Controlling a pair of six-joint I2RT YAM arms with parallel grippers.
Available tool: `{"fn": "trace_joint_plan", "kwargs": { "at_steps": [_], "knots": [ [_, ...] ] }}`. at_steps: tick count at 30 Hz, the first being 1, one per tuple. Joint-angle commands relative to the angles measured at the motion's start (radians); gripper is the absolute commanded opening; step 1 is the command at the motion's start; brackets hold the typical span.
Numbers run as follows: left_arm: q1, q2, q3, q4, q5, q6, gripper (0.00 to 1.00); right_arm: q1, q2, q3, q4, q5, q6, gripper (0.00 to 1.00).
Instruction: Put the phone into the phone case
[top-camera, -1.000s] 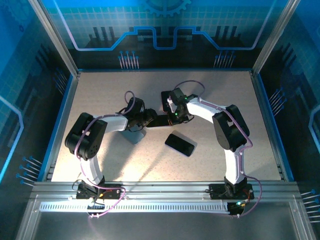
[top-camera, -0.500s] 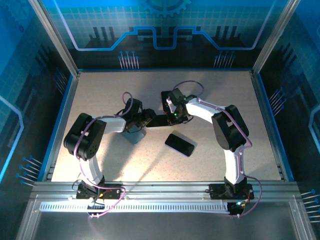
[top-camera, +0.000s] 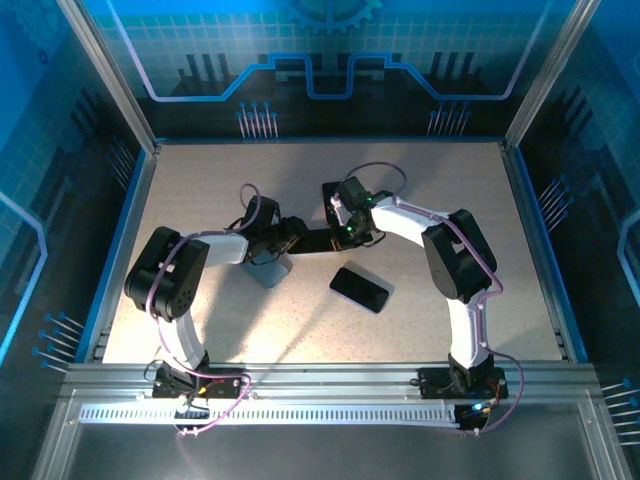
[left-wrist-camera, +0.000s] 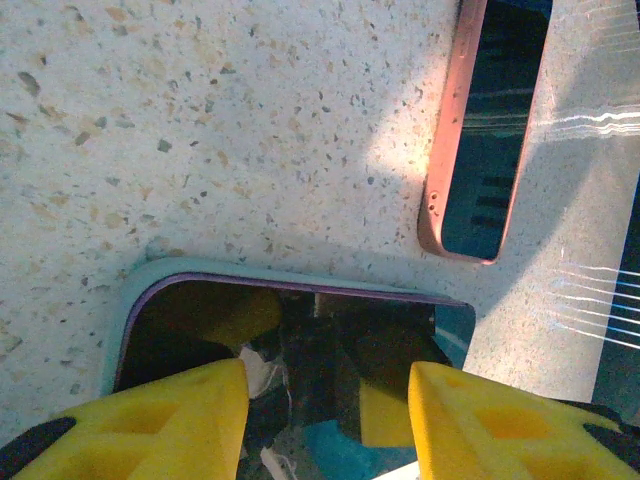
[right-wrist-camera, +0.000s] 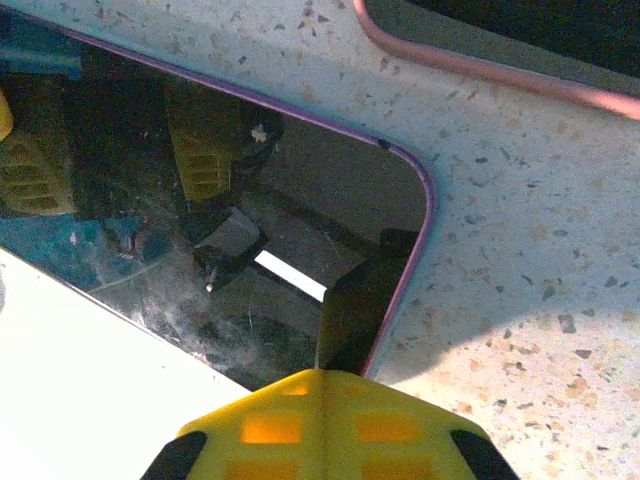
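Note:
The phone (top-camera: 320, 241) lies dark and glossy between my two grippers; its purple edge shows in both wrist views (left-wrist-camera: 330, 330) (right-wrist-camera: 300, 180). A pale teal phone case (left-wrist-camera: 250, 268) wraps the phone's end under my left gripper, and a separate grey-blue thing sticks out below that wrist. My left gripper (left-wrist-camera: 328, 380) (top-camera: 292, 240) is open, its yellow fingertips (left-wrist-camera: 180, 410) over the screen with nothing between them. My right gripper (right-wrist-camera: 322, 375) (top-camera: 345, 237) is shut, its tip meeting its reflection at the phone's bare corner.
A second dark phone with a pink rim (top-camera: 360, 288) (left-wrist-camera: 485, 130) (right-wrist-camera: 520, 30) lies flat just behind the right gripper. The speckled table (top-camera: 200, 200) is fenced by a blue frame and glass walls.
My left wrist has edged a little to the left. The right arm, the phone and the case stay where they were.

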Motion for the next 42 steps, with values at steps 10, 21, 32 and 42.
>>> {"fn": "trace_joint_plan", "kwargs": {
  "at_steps": [10, 21, 32, 42],
  "knots": [
    [-0.007, 0.030, -0.002, -0.202, -0.094, 0.053, 0.48, 0.011, -0.093, 0.140, -0.169, 0.033, -0.012, 0.00],
    [-0.008, 0.033, -0.008, -0.188, -0.087, 0.050, 0.48, 0.001, -0.046, 0.203, -0.227, 0.014, -0.030, 0.00],
    [-0.008, 0.047, -0.012, -0.170, -0.075, 0.037, 0.47, 0.003, -0.005, 0.139, -0.201, -0.005, -0.024, 0.00],
    [-0.008, 0.049, -0.010, -0.178, -0.077, 0.040, 0.48, 0.003, 0.047, 0.136, -0.179, -0.022, -0.013, 0.00]
  ]
}}
